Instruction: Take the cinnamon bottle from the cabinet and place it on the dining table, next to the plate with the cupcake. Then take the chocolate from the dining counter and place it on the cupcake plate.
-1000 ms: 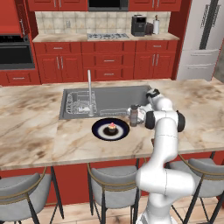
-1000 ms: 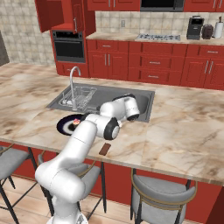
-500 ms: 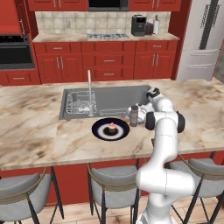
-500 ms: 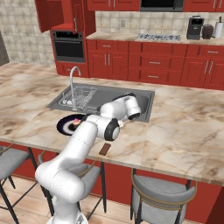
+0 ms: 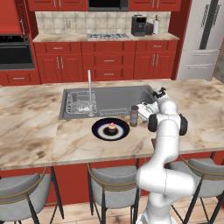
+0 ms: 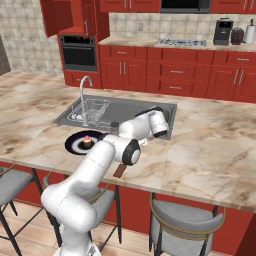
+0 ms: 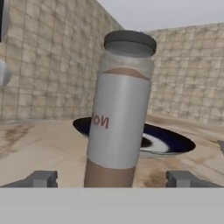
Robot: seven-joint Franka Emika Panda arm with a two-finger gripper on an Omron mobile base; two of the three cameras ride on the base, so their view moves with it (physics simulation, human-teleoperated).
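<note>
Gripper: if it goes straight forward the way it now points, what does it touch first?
Most likely the cinnamon bottle, standing upright right ahead between the open gripper fingertips; the plate lies behind it.

— How is the light over the kitchen?

— Even and bright, with no clear source. The dining table (image 5: pixel 39 131) shows only faint, soft shadows, and the red cabinet fronts carry a mild sheen, no hard glare.

— Sharpness?

— Both base views are soft and coarse; the cupcake (image 5: pixel 112 127) on the plate (image 5: pixel 99 131) is a smudge of colour. The hand view is clearer up close: the cinnamon bottle (image 7: pixel 120 113) has clean edges and its red lettering can be made out. Straight lines stay straight at the edges.
</note>
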